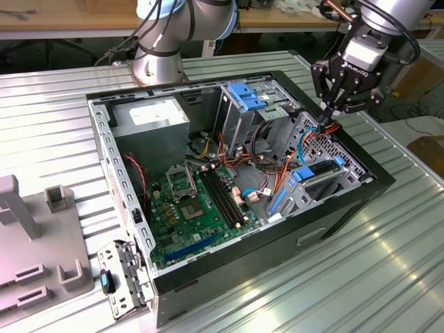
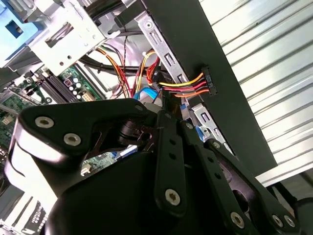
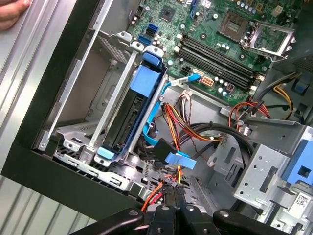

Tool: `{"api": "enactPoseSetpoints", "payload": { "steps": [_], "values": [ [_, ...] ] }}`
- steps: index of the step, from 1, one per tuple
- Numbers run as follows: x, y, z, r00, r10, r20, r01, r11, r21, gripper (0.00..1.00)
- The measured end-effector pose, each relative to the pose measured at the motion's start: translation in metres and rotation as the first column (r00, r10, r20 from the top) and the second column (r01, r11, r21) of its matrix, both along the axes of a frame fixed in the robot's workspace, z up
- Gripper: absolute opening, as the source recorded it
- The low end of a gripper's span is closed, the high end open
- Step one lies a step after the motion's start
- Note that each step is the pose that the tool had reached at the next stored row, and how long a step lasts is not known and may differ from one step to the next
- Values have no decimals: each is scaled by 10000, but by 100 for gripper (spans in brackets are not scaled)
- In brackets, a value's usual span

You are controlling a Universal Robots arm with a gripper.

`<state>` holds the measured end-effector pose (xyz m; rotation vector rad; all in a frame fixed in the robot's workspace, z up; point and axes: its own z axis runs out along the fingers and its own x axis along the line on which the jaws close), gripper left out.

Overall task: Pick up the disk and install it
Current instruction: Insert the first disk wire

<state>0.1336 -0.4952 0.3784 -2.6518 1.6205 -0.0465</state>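
Note:
The disk (image 1: 320, 173), dark with a bright blue carrier rail, lies in the low drive bay at the front corner of the open computer case (image 1: 347, 208). It appears in the first wrist view as the disk (image 3: 128, 115), seated between the metal bay walls. My gripper (image 1: 329, 116) hangs over the case's wall on the exterior view's right, above and behind the disk. Its fingers are pressed together on a bundle of yellow, orange and red wires. The bundle's black power connector (image 2: 205, 83) sticks out past the fingertips (image 2: 164, 105). The gripper (image 3: 174, 193) hovers over loose wiring.
A blue data cable plug (image 3: 178, 159) lies beside the disk bay. A tall grey drive cage (image 1: 246, 114) with a blue bracket, the power supply (image 1: 149, 118) and the motherboard (image 1: 201, 201) fill the case. A grey fixture (image 1: 35, 257) stands at the exterior view's left. A hand (image 3: 12, 12) rests near the case.

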Motion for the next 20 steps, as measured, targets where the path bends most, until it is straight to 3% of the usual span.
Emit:
{"api": "enactPoseSetpoints", "payload": {
  "steps": [5,6,8,10,11,20],
  "values": [
    [3,0,0,9990,448,1,-448,9990,0,11],
    [3,0,0,9976,697,0,-697,9976,0,11],
    [3,0,0,9935,1137,0,-1137,9935,-1,11],
    [3,0,-1,9836,1802,0,-1802,9836,0,11],
    [3,0,0,9809,1947,0,-1947,9809,-1,11],
    [4,1,14,9725,2329,0,-2329,9725,1,11]
  ]
}}
